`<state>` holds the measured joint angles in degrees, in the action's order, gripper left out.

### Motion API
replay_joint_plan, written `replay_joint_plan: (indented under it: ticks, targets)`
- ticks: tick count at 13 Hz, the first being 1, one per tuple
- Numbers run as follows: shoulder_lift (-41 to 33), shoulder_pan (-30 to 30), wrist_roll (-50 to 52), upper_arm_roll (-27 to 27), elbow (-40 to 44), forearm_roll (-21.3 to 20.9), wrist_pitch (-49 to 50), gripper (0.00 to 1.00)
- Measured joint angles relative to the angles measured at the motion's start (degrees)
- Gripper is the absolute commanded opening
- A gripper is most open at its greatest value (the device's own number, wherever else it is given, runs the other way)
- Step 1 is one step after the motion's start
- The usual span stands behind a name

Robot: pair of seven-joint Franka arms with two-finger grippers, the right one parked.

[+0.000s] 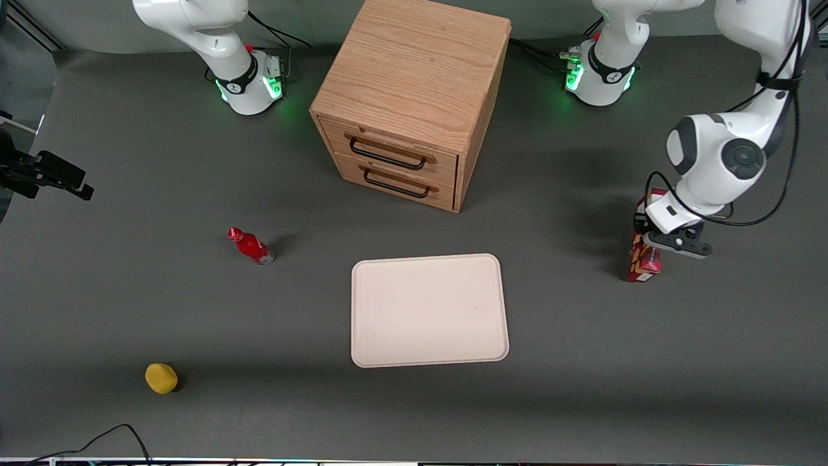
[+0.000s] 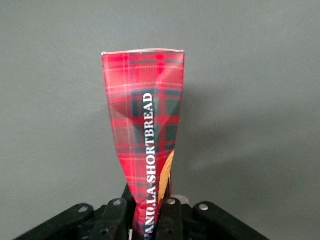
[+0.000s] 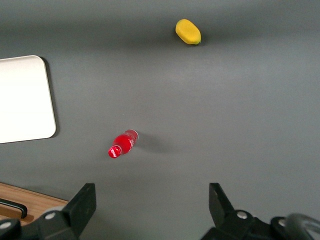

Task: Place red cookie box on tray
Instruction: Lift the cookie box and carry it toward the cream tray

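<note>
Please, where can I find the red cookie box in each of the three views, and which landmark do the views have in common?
Front view: the box stands on the table toward the working arm's end, apart from the tray; the gripper is shut on it.
Left wrist view: the box rises from between the fingers, pinched in.
Right wrist view: not in it.
Shared landmark: the tray shows in the front and right wrist views; the left wrist view shares only the box.

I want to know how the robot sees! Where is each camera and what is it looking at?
Front view: high up, facing the robots; shows the table, tray, both arms and the gripper shut on the red cookie box.
Left wrist view: on the working arm, looking along the gripper at the box.
Right wrist view: on the parked arm, looking down at the tray.
Front and left wrist share the box.
</note>
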<state>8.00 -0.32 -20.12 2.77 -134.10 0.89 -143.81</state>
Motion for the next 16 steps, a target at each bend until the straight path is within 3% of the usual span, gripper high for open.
replay_joint_plan:
  ticks: [5, 7, 12, 16]
  targets:
    - [-4.12, -0.23, 11.53, -4.26, 28.87, 1.56, 41.18, 0.00]
    - [-2.93, -0.40, 20.65, -8.79, 38.53, 1.74, 49.15, 0.00]
    - [8.16, -1.06, 46.91, -25.37, 48.55, 1.75, 47.13, 0.00]
    - [21.88, -3.03, 55.42, -31.11, 48.85, -6.47, 29.08, 0.00]
